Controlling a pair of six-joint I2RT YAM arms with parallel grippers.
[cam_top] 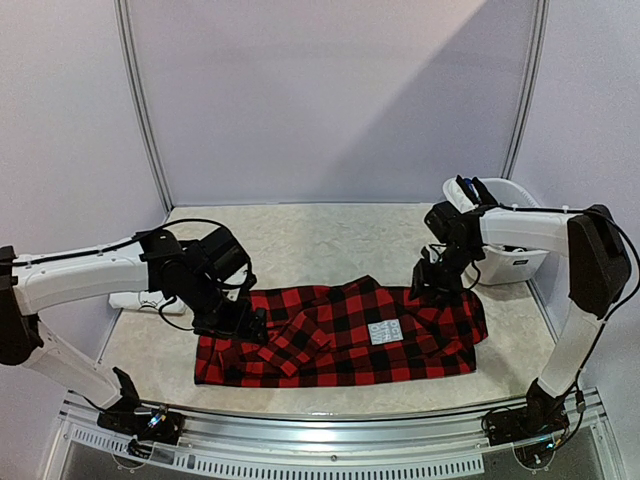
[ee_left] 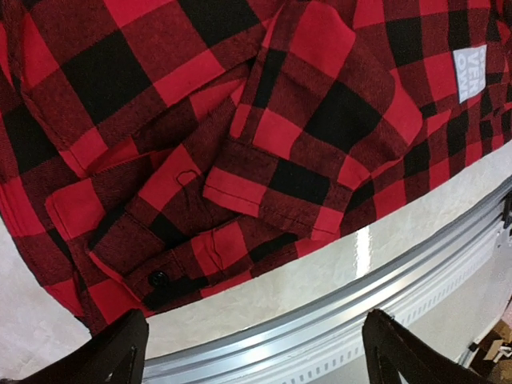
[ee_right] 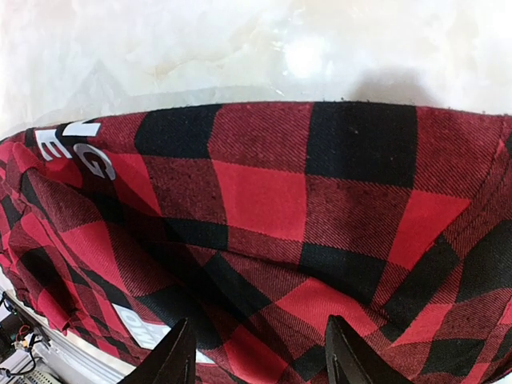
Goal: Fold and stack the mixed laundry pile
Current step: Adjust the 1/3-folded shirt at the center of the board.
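We see the red-black plaid shirt (cam_top: 340, 335), soft brushed weave, rumpled and sleeve-folded, lying flat on the marbled table (cam_top: 300, 235). Our left gripper (ee_left: 256, 344) gapes wide, holding nothing; our right gripper (ee_right: 256, 356) stands half open above the cloth

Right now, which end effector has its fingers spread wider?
The left end effector: its fingers stand far apart with nothing between them, at the left end of the plaid shirt. The right end effector has its fingers closer together.

We see a pale marbled table (cam_top: 330, 240); on it the red-black plaid shirt (cam_top: 340, 335) lies spread, and a white tub (cam_top: 520, 266) stands at the far right.
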